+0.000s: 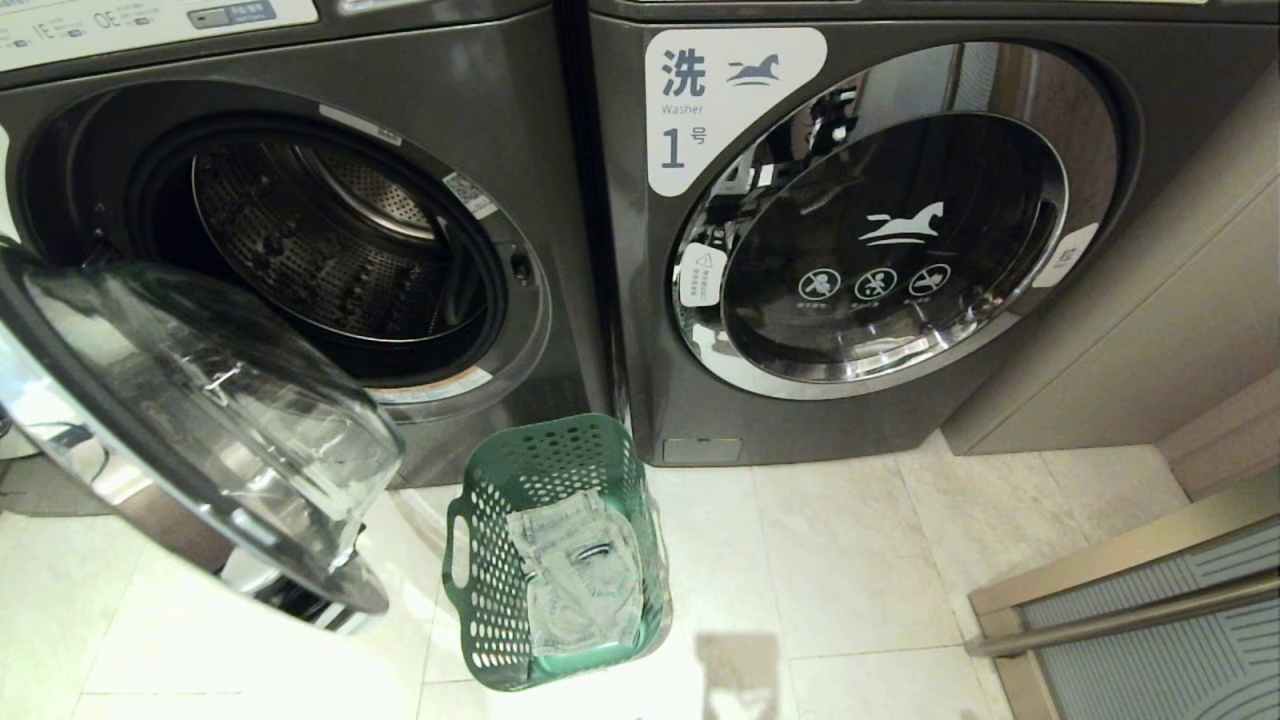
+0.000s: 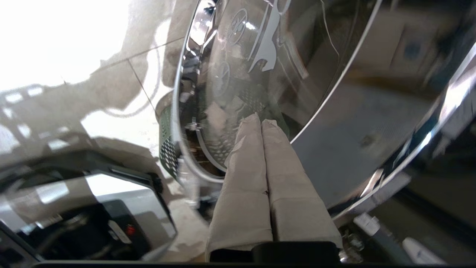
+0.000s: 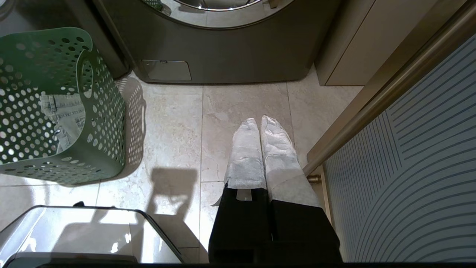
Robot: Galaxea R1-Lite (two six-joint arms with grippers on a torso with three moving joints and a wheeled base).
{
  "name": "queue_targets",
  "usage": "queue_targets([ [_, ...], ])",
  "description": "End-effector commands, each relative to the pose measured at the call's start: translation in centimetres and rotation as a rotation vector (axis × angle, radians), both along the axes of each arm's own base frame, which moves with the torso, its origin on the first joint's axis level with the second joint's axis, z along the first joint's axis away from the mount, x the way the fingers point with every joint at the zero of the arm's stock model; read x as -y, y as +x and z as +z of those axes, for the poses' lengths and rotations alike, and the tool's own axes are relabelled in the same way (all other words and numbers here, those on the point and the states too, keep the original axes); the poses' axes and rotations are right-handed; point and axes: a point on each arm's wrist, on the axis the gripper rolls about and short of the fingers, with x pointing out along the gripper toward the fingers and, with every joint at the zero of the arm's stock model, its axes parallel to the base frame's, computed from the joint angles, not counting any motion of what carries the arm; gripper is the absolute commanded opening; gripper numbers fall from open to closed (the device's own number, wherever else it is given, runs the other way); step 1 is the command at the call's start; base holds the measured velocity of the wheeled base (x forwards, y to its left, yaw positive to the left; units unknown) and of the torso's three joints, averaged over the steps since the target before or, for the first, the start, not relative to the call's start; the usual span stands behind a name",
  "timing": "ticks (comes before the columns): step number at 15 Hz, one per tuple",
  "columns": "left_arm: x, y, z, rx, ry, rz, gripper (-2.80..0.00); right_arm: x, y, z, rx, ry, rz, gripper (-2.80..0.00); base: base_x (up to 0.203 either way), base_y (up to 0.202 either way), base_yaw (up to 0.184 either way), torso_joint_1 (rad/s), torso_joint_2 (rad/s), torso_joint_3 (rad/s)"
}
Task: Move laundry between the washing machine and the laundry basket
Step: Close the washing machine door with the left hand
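Note:
The washing machine (image 1: pixel 520 120) stands at the left with its round glass door (image 1: pixel 190 400) swung wide open, and nothing shows in its steel drum (image 1: pixel 320 240). On the floor in front sits the green laundry basket (image 1: pixel 490 600) with the pale denim-like laundry (image 1: pixel 575 580) lying flat on its floor. My left gripper (image 2: pixel 261 120) is out of the head view. Its fingers are shut and empty, close to the outer face of the open door (image 2: pixel 334 74). My right gripper (image 3: pixel 259 121) hangs shut and empty over the floor tiles, to the right of the basket (image 3: pixel 104 111).
A second closed washer tagged "1" (image 1: pixel 850 250) stands to the right. A beige cabinet (image 1: pixel 1150 330) and a ribbed sliding panel with a metal rail (image 1: pixel 1180 620) line the right side. The open door overhangs the floor to the left of the basket.

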Motion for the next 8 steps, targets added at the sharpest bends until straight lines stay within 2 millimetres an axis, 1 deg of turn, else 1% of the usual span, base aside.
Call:
queue_targets([
  [1,2.9,-2.0,1.3,0.046,0.137,-0.077,-2.80,0.0,0.0,0.0,-0.002,0.000,0.000,-2.80,0.000,0.000,0.000,0.000,0.00,0.000],
  [2,4.0,-2.4,1.2,0.058,0.212,-0.155,-2.80,0.0,0.0,0.0,-0.002,0.000,0.000,-2.80,0.000,0.000,0.000,0.000,0.00,0.000],
  [3,5.3,-2.6,0.7,0.069,0.287,-0.247,-2.80,0.0,0.0,0.0,-0.002,0.000,0.000,-2.80,0.000,0.000,0.000,0.000,0.00,0.000],
  [5,7.1,-2.6,-0.9,0.106,0.427,-0.418,-2.80,0.0,0.0,0.0,-0.002,0.001,0.000,-2.80,0.000,0.000,0.000,0.000,0.00,0.000],
  [8,9.9,-2.0,-4.0,0.255,0.640,-0.708,-2.80,0.0,0.0,0.0,-0.002,0.001,0.000,-2.80,0.000,0.000,0.000,0.000,0.00,0.000],
])
